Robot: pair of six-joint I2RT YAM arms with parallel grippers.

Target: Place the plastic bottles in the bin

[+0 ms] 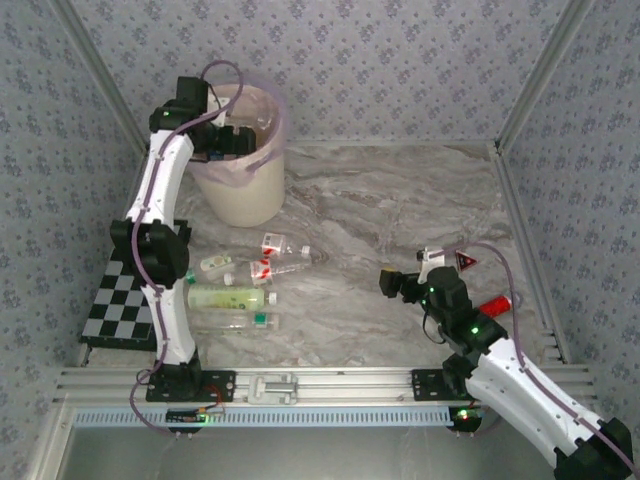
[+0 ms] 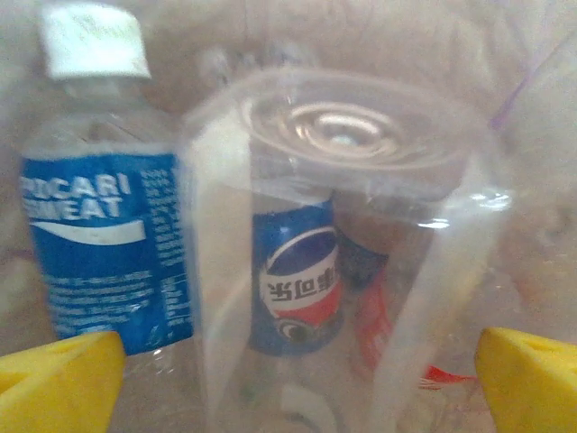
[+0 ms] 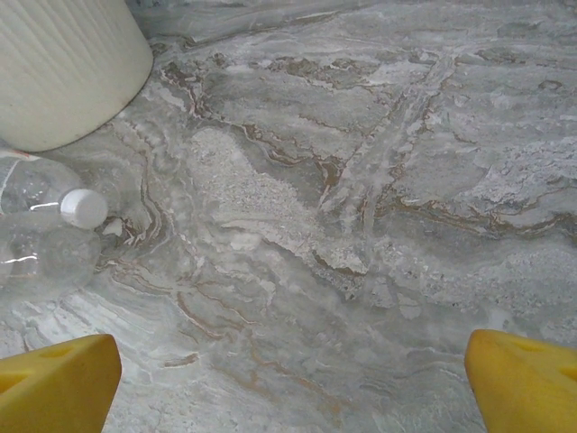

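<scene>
Both released, left fingers (image 2: pixel 61 383) over bottles (image 2: pixel 90 225) in bin (image 1: pixel 240 195); right fingers (image 3: pixel 54 383) above table (image 3: pixel 361 225)

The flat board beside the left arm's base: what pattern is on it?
A black-and-white checkerboard, best seen from the top external view.

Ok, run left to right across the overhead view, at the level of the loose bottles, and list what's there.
checkerboard mat → plastic bottles lying in a cluster → right gripper → red cylinder. The bin stands farther back, over the same stretch as the bottles, so it is left out.
</scene>
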